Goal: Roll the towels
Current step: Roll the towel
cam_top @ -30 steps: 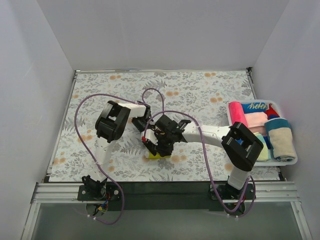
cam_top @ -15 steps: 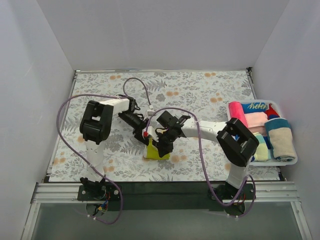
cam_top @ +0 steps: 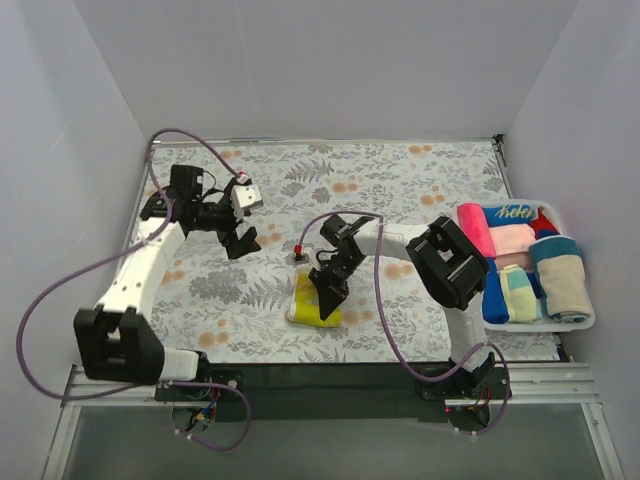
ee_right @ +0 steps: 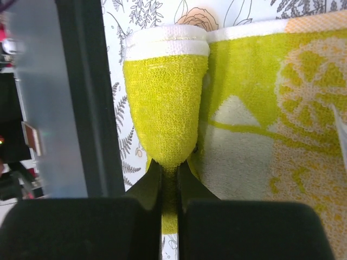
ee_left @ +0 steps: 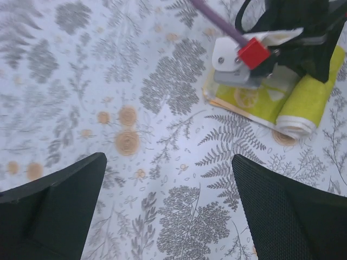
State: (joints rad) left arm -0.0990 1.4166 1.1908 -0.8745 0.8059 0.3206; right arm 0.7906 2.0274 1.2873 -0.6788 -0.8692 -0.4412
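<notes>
While the right fingers pinch one end of the roll on the yellow lemon-print towel, which lies near the front middle of the floral worktop, the left fingers hang spread wide, well apart from it. Held at one end only, the roll could skew into a cone or spring loose when turned.

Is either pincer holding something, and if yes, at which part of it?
The right pincer pinches the yellow towel at one end of its rolled part. The left pincer is open and holds nothing.
</notes>
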